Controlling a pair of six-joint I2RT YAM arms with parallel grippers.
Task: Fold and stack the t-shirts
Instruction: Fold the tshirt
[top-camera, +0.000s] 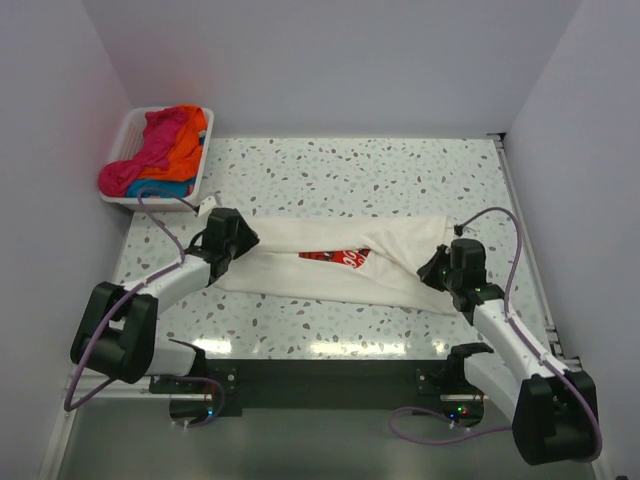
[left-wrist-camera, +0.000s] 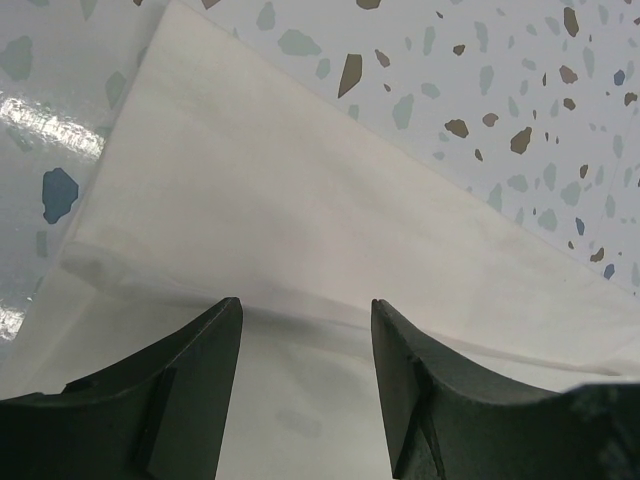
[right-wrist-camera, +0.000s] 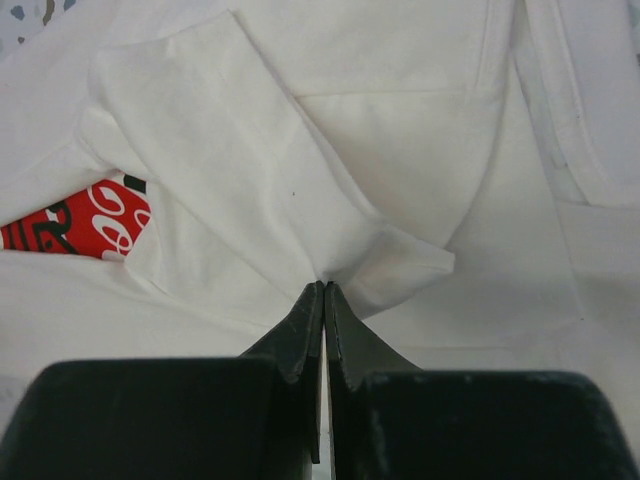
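One cream-white t-shirt (top-camera: 300, 282) lies across the counter (top-camera: 350, 170). Right gripper (right-wrist-camera: 324, 287) pinches its fold; left gripper (left-wrist-camera: 305, 308) hovers open.

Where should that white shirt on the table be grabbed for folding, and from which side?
Probably by its short ends, from above: the white shirt lies flat in a long band, so only pinched-up folds give purchase. The right gripper is shut on one; the left gripper stands open over the other end.

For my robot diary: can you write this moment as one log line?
left gripper: open over cream-white cloth t-shirt | right gripper: shut, pinching it
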